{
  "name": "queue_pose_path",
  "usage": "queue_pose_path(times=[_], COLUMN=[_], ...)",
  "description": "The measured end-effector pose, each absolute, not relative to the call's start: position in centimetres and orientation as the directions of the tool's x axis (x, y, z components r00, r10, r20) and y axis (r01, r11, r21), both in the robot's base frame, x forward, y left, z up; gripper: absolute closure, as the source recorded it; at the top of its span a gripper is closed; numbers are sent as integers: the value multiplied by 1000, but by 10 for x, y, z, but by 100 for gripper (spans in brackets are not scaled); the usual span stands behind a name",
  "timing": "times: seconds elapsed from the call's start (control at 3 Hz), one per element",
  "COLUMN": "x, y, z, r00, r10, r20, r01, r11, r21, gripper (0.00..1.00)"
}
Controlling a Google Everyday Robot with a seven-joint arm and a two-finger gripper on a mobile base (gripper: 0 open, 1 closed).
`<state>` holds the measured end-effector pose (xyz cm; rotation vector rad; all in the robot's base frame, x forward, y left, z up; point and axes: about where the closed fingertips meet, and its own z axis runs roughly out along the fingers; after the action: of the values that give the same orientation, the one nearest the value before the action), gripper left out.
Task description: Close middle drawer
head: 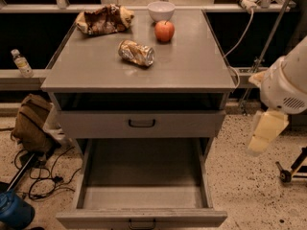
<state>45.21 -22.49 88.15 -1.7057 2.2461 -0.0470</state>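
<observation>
1. The middle drawer stands pulled far out of the grey cabinet toward the camera. Its long grey tray lies open to view from above.
2. Its low front panel runs along the bottom edge of the view, and its black handle is partly cut off there.
3. Above it, the top drawer has a taller front and a black handle. A dark gap shows between that front and the counter.
4. On the counter sit a white bowl at the back and a red apple just in front of it. A crushed can lies on its side nearer the middle, and a crumpled snack bag is at the back left.
5. The gripper hangs as a pale piece below the white arm housing at the right edge. It is off to the right of the cabinet, apart from the middle drawer and touching nothing.
6. The gripper is open.
7. On the floor to the left lie a brown bag, black cables and a blue object. A small water bottle stands on the ledge above them.
</observation>
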Motion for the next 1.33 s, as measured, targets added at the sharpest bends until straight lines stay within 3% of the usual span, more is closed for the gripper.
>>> queue_pose_path(times=[1.0, 1.33], x=[461, 441], y=[-216, -187], z=[859, 774], r00=[-235, -267], r10=[-933, -881], r20=[-274, -392], r01=[-922, -930], r11=[304, 341], r21=[-242, -133], gripper=[0, 0])
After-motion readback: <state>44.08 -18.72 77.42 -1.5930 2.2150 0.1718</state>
